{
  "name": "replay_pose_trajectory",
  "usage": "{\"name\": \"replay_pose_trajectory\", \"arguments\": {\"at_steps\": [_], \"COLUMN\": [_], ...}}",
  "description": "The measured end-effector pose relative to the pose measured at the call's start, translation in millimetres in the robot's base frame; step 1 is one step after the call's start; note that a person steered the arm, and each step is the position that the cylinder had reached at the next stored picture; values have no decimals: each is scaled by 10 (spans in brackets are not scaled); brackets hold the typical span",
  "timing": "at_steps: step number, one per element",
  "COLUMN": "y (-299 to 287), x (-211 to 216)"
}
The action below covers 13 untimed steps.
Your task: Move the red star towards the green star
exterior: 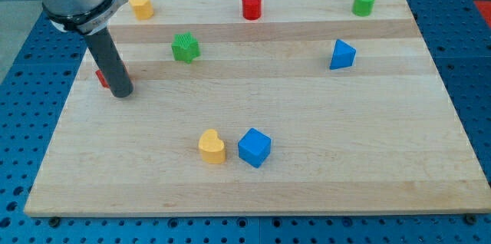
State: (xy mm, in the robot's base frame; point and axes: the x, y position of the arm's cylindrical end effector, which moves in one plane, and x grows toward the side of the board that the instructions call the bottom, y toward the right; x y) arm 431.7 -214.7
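The red star [100, 77] lies near the board's left edge, mostly hidden behind my rod; only a small red part shows to the rod's left. My tip [121, 93] rests on the board right against it, on its right and lower side. The green star [185, 47] sits up and to the right of the tip, apart from it.
A yellow block [140, 5], a red cylinder [252, 6] and a green cylinder [364, 2] stand along the view's top edge. A blue triangular block [341, 54] is at the right. A yellow heart [212, 147] and a blue cube [254, 147] sit together at the lower middle.
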Motion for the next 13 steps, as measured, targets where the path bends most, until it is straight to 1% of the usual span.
{"name": "replay_pose_trajectory", "arguments": {"at_steps": [3,6,7,9,10,11,12,13], "y": [-38,-4,257,546,743,1095,1280,1419], "x": [-78,-62,293,1227,1468,1393,1213,1150]}}
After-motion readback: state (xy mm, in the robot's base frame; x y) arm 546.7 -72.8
